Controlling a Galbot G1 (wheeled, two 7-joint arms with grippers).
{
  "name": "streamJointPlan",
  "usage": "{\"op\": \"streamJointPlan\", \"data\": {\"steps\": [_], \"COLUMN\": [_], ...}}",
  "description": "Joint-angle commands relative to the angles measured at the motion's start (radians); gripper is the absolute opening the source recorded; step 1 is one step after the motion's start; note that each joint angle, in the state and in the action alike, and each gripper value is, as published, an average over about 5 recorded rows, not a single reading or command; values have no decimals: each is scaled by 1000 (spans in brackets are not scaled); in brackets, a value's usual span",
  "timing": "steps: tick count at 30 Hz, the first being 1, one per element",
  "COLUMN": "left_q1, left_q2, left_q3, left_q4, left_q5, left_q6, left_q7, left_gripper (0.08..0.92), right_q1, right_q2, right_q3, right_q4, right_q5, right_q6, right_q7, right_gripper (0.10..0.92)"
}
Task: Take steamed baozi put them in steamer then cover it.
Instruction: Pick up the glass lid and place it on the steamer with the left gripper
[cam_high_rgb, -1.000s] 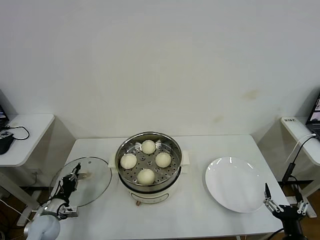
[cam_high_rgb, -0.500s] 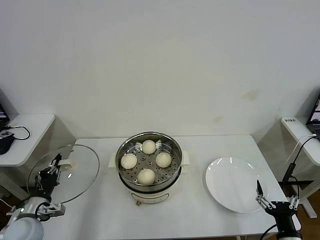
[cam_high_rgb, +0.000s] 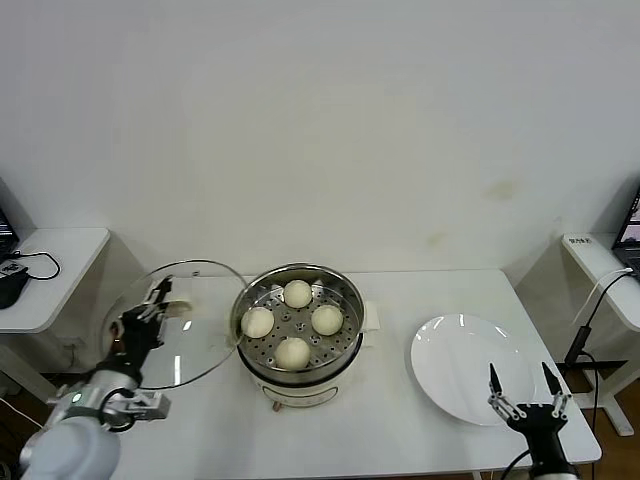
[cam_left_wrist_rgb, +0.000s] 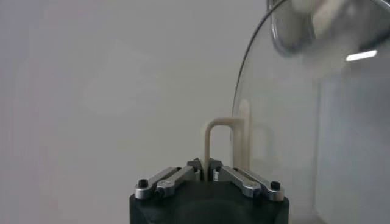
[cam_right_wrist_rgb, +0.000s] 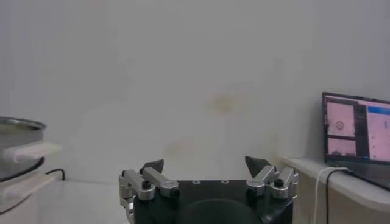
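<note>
The steamer (cam_high_rgb: 345, 290) stands mid-table, its steel pot on a cream base, with four cream-white baozi (cam_high_rgb: 292, 352) on the perforated tray. My left gripper (cam_high_rgb: 148, 310) is shut on the cream bar handle (cam_left_wrist_rgb: 213, 131) of the clear glass cover (cam_high_rgb: 190, 340), holding it lifted and tilted just left of the steamer. The cover's rim reaches close to the pot's left edge. In the left wrist view the cover (cam_left_wrist_rgb: 317, 122) stands on edge beyond the jaws. My right gripper (cam_high_rgb: 522, 388) is open and empty at the table's front right, near the plate.
A flat white plate (cam_high_rgb: 465, 368) lies right of the steamer. A side table (cam_high_rgb: 45, 270) with a cable stands far left. A laptop (cam_right_wrist_rgb: 356, 131) sits on a shelf at the right. The steamer's edge (cam_right_wrist_rgb: 21, 143) shows in the right wrist view.
My left gripper has lifted the cover off the table, swung out left, then moved it up and right toward the steamer. My right gripper has shifted left and turned, its fingers now spread.
</note>
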Motion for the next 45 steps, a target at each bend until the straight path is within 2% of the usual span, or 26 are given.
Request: {"op": "streamJointPlan", "data": {"steps": [1,7,14,27,45], "left_q1": [-320,-422,-497,-520,-423], "left_q2": [-21,-146,-228,-419,-459], "left_q3": [396,498,516,553,549], "left_q4": [48,141,214,258,251], "left_q5": [54,163,278,460,519], "left_q6": [141,168,178,199,191], "left_q7": [80,137,199,271,274], "left_gripper": [138,138,138,138,138], "right_q1": [19,36,61,79,81], "right_q2": [52,63,65,66,65], "right_q3": [-70,-94,-125,-128,-138], "right_q4": [-21,-54,-88,-104,-116], "right_q5": [-151,-189,-232,-272,-284], "right_q6": [8,13,10,-13,-17], "right_q7": [12,17,30,75,77], "right_gripper": [823,823,823,823,823]}}
